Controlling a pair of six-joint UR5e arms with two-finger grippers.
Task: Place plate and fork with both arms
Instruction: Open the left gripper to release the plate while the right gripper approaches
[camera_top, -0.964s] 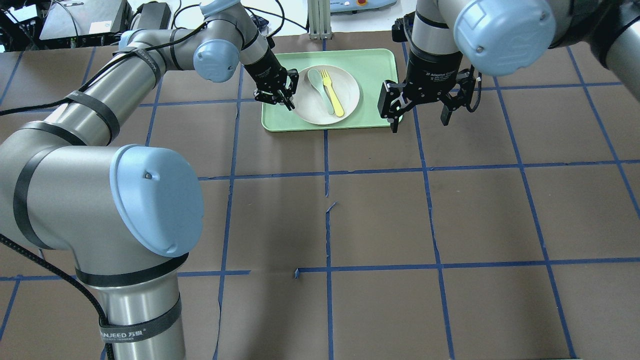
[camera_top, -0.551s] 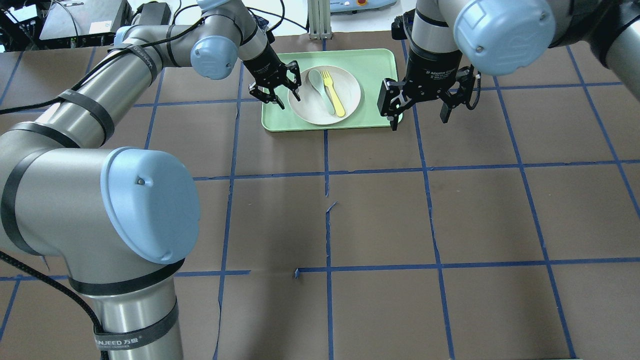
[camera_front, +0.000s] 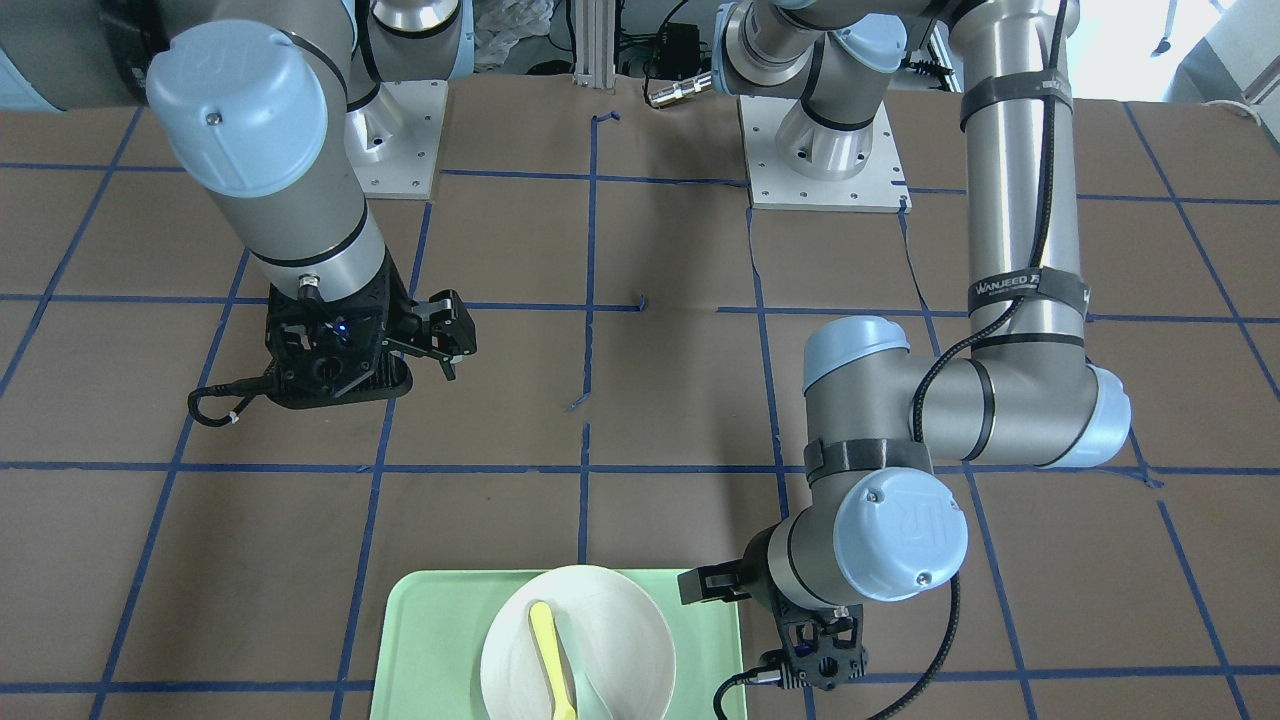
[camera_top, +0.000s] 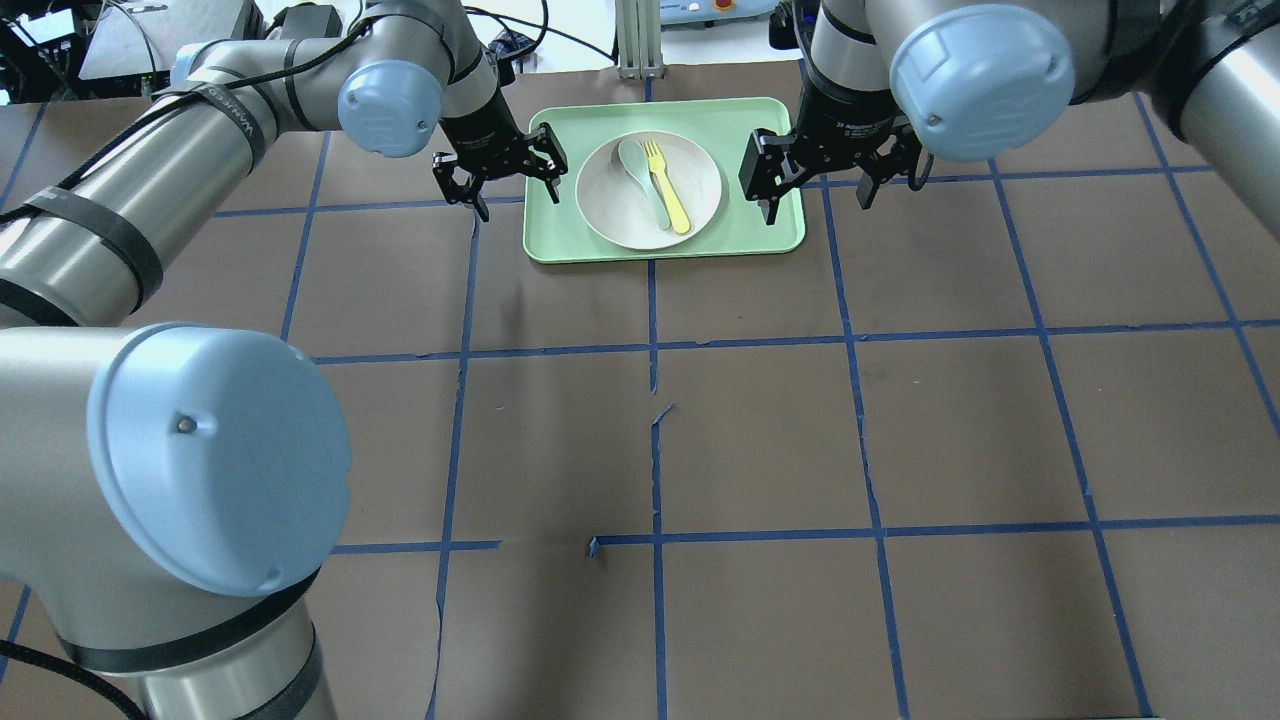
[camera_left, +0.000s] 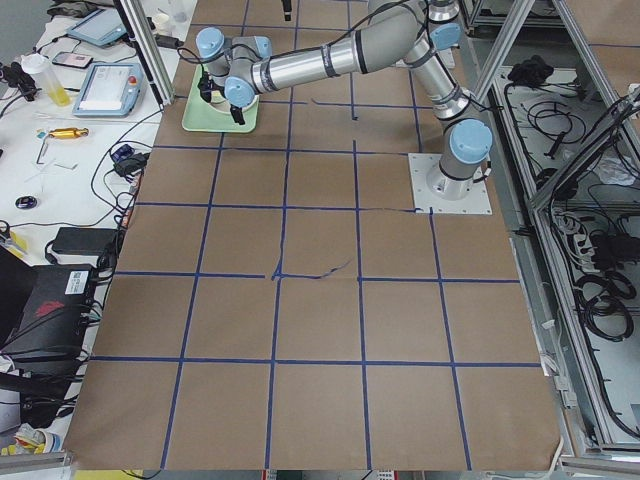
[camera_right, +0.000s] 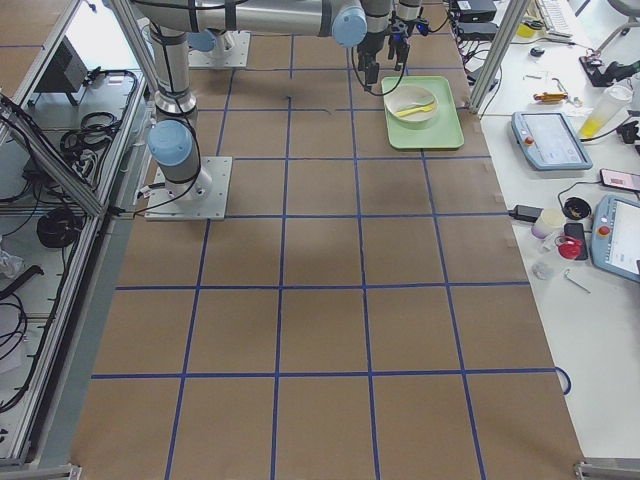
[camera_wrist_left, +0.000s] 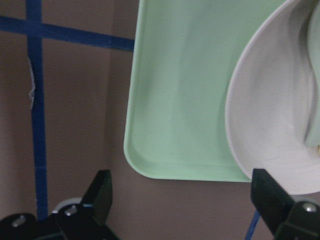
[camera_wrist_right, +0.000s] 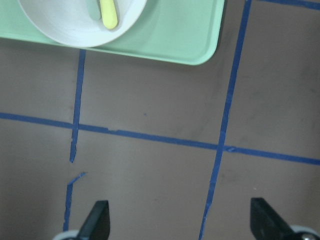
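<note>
- Mint-green plastic tray (camera_top: 760, 225): the landmark for this scene. It lies flat on the brown paper-covered bench (camera_top: 760, 430), on the side far from the robot's bases. A blue tape line (camera_top: 652, 300) runs out from under the middle of its near edge.
- Plate (camera_top: 605, 195): off-white and round, sitting upright inside the tray at about its centre. Its rim reaches over the tray's near edge.
- Fork (camera_top: 667, 190): bright yellow, lying inside the plate. The tines point toward the tray's far edge and the handle end reaches the plate's near rim.
- Spoon (camera_top: 632, 158): pale grey-green, also in the plate, just beside the fork on the side of the tray's robot-left edge.
- Left end effector (camera_top: 512, 190): jaws spread wide and empty. It straddles the tray's robot-left edge near the near corner. One finger is out over the bench, the other over the tray floor just short of the plate, which it does not touch.
- Right end effector (camera_top: 815, 195): jaws likewise spread, with nothing between them. It hangs high over bare bench, on the near side of the tray. In the wrist view the tray's near corner, part of the plate with the fork and spoon, and bare bench lie below.
</note>
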